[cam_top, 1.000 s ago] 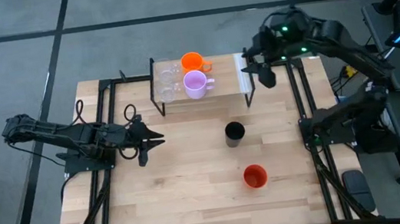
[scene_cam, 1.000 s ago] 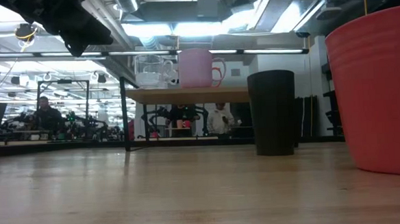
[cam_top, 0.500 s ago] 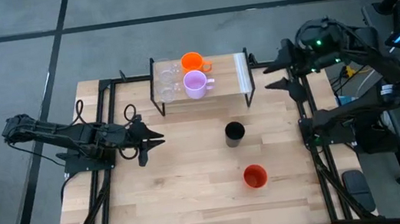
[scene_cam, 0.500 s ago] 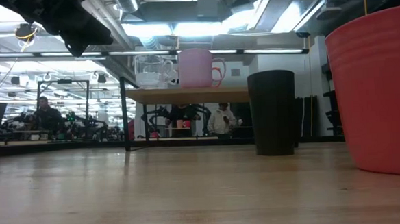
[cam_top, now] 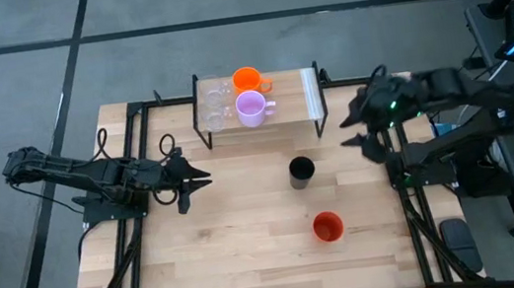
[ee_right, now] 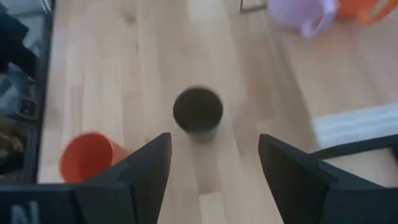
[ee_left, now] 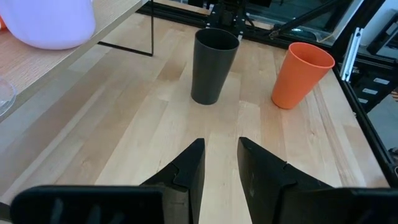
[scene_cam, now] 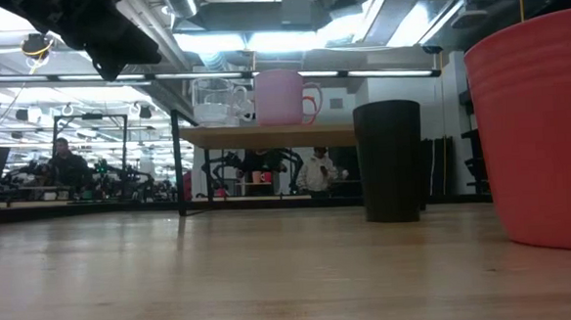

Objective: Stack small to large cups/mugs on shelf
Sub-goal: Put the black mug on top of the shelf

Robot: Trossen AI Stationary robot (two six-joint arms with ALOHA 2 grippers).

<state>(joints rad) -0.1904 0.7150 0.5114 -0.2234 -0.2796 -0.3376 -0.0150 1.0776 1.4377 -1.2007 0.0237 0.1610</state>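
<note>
The shelf stands at the table's far middle. On its top board stand two clear glass cups, an orange mug and a lilac mug. A black cup and a red-orange cup stand upright on the table. My right gripper is open and empty in the air, to the right of the black cup; in the right wrist view the black cup shows ahead between its fingers. My left gripper waits at the table's left, its fingers a narrow gap apart, and holds nothing.
Black frame rails run along the table's left and right sides. A pale strip lies at the shelf's right end. Bare tabletop lies near and left of the two standing cups. People show in the room behind.
My right gripper has left the spot above the shelf's right end. It swung toward the table's right edge, then toward the near side, and turned to face the black cup. The cups and my left arm have stayed still.
</note>
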